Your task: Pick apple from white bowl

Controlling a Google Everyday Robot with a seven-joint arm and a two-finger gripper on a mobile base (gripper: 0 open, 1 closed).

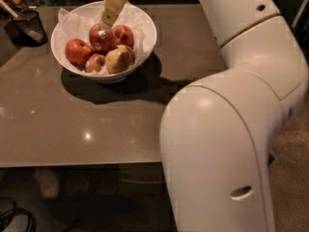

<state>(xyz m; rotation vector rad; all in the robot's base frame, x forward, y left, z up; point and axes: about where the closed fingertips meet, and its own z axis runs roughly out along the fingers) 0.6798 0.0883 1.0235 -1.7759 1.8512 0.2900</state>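
Observation:
The white bowl [145, 37], lined with crumpled white paper, stands at the far left of the grey table. It holds several apples. The apple [101, 36], dark red with a small white sticker, lies at the middle back of the bowl. A yellowish-green apple [118, 60] lies in front of it, with brighter red apples [77, 51] beside it. My gripper [109, 19] hangs over the bowl, its cream-coloured tip just above the sticker apple's top.
A black mesh cup [30, 27] stands at the table's far left edge. My large white arm [227, 129] fills the right side of the view and hides the table's right part. The table's front edge [82, 162] runs across below.

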